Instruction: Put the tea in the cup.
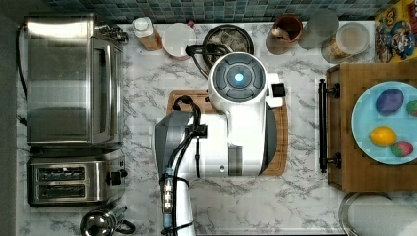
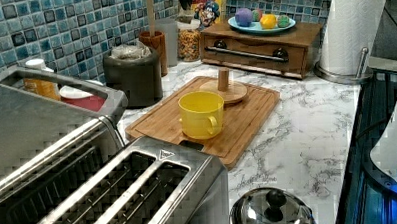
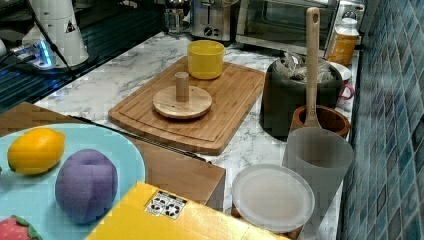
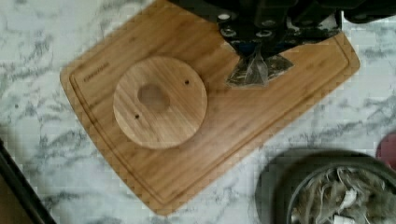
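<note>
hand [image 4: 256, 46] grips 1 tea bag [image 4: 254, 71] (above board [image 4: 116, 163]).

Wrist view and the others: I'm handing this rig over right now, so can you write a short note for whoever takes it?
Gripper: shut on one pale grey-beige paper tea bag, held above the bamboo cutting board.
Tea: the rest sits heaped in the dark round canister beside the board.
Cup: the yellow mug stands upright on the board, apart from the round wooden lid with a knob.
Done: a bag is picked.
Left: carry it over the mug and release it inside.
</note>
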{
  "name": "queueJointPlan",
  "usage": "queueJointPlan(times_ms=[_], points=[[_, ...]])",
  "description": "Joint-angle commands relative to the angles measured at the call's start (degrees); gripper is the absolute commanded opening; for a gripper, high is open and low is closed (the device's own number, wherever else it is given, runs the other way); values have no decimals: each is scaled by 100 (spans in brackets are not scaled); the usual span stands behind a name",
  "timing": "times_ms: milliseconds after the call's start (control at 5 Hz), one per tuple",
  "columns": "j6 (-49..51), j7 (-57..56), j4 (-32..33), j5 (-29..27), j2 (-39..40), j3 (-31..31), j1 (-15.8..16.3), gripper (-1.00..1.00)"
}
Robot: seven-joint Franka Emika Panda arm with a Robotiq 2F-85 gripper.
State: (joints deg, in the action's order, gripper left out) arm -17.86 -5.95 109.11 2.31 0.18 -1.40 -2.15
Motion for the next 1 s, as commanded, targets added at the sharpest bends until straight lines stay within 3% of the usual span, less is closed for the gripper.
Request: queueJointPlan(times_ms=[200,400,600,800,1000], points=[[-191,-950,1178,-404,-540,-432,374,-100],[-249,-1384,1482,-571,-657,-517,508,-100],[-177,-1504,1502,-545,-608,-610,482,-100],[-519,-1689,1779,-546,-615,-965,184,-100],[-736,-1614,1879,-386,-444,-891,291,-100]])
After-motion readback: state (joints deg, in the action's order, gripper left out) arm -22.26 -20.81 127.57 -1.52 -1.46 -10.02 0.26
